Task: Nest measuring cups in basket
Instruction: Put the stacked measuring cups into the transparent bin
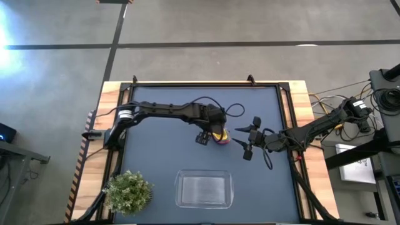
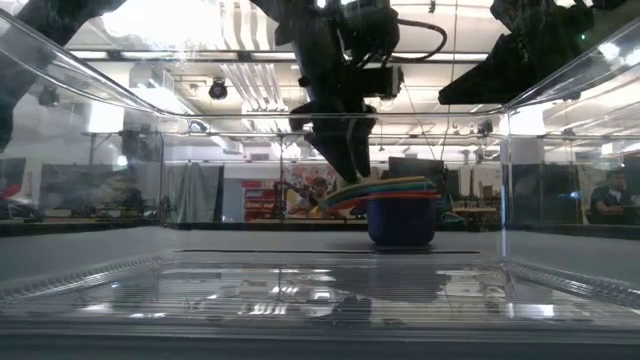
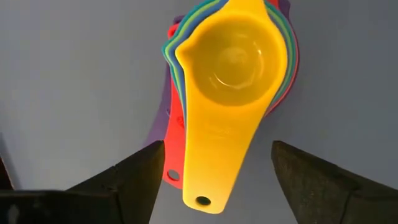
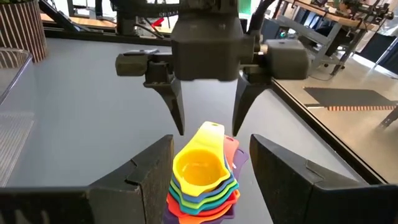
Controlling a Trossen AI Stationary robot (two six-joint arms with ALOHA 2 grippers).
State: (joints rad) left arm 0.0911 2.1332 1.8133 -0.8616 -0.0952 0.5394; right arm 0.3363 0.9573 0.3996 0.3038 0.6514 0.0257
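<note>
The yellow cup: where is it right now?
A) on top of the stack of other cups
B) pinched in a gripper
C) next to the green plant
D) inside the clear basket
A: the yellow cup sits nested on top of the stack of coloured cups, out on the table, not in the basket.

cups (image 3: 233, 68): I'm seeing yellow on top, then blue, green, teal, orange, red-pink, purple at the base | basket (image 1: 204, 189): showing clear, with fine ribbed lines on its floor | table (image 1: 169, 156): looking dark blue-grey, light wood rim | plant (image 1: 128, 191): showing pale green | grippers (image 4: 207, 127): showing black
</note>
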